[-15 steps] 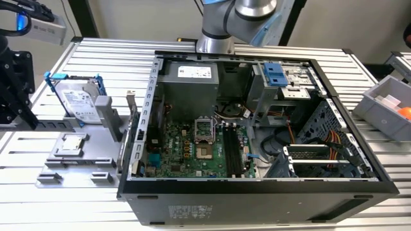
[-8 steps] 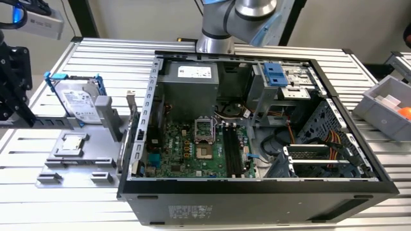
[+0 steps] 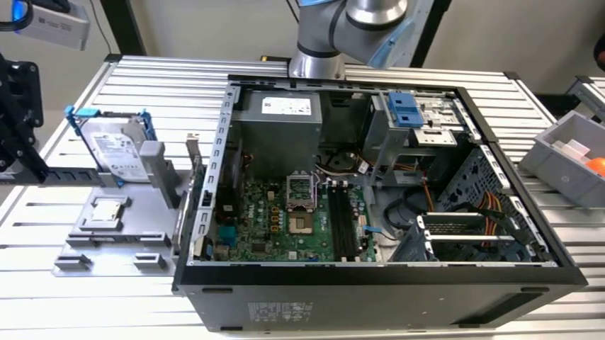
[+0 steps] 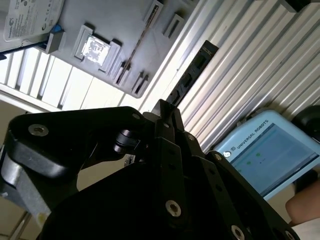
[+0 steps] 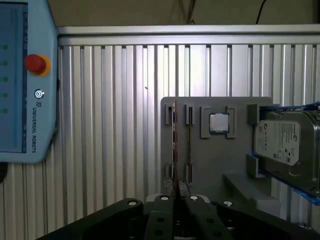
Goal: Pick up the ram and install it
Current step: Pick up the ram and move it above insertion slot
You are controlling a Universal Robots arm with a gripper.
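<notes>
Gripper (image 5: 178,199) clamps one end of the ram (image 5: 175,145); its long axis points straight outward.

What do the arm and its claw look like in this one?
The arm is a silver-grey tube with a light blue joint cap. In the first wrist view the claw is matte black, built of angular linked bars studded with round silver bolts.
</notes>
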